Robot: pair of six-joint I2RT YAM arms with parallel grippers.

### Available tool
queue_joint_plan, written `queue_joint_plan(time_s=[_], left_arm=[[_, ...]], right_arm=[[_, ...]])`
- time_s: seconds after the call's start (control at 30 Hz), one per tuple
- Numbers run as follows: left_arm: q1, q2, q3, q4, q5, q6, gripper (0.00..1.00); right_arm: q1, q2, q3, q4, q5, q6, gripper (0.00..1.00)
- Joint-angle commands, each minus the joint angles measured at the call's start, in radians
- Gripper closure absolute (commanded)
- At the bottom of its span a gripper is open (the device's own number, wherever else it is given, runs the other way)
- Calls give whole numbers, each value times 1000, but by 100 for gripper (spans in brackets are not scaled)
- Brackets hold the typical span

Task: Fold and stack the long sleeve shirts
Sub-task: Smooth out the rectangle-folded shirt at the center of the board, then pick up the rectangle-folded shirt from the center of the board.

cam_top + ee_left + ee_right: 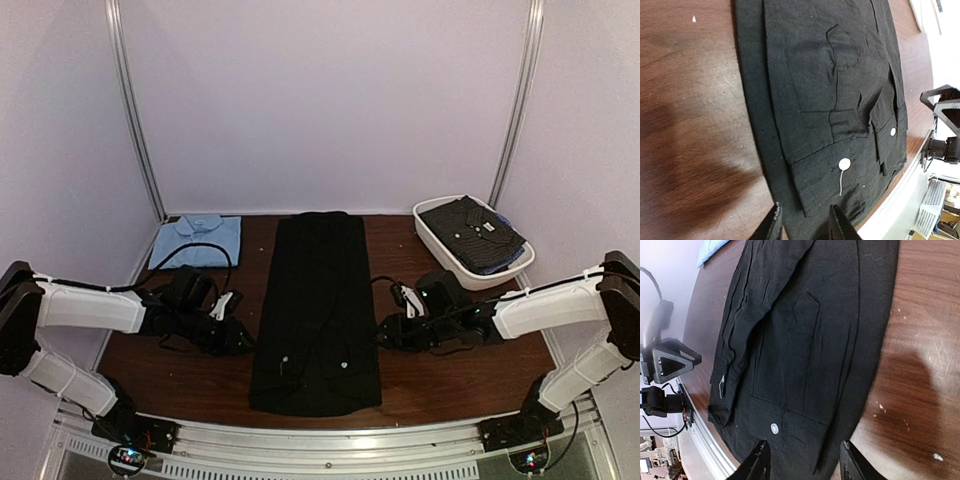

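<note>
Left gripper (244,339) and right gripper (385,335) sit open and empty at either edge of the black shirt (316,300), already narrowed into a long strip in the middle. Blue shirt (197,240) lies folded far left. Next, probably, pinch the near corners and fold the hem away.

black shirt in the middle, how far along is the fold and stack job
Done: the light blue shirt lies folded at the far left, and the black shirt has its sides folded in to a long strip. In hand: the left gripper and right gripper sit open at the strip's two sides, gripping nothing. Left: folding the strip shorter, stacking it, then the dark dotted shirts in the white tub.
</note>
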State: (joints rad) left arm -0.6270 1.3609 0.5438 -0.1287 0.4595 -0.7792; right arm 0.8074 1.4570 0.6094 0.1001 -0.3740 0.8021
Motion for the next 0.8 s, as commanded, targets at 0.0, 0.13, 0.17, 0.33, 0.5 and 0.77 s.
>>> queue_joint_plan(time_s=[0.0, 0.13, 0.17, 0.33, 0.5, 0.77], left_arm=[[-3, -16, -15, 29, -17, -15, 65], [-5, 38, -8, 22, 10, 10, 64], [-6, 49, -5, 18, 13, 19, 64], [-7, 80, 9, -15, 24, 48, 62], [-8, 95, 21, -40, 24, 61, 62], [-12, 141, 48, -32, 43, 54, 62]], right_arm=[[8, -66, -66, 94, -50, 56, 51], [17, -47, -106, 136, -69, 82, 51], [19, -43, -116, 144, -69, 87, 51], [42, -45, -174, 195, -82, 130, 50], [62, -34, -204, 210, -82, 151, 49], [71, 5, -240, 270, -90, 178, 49]])
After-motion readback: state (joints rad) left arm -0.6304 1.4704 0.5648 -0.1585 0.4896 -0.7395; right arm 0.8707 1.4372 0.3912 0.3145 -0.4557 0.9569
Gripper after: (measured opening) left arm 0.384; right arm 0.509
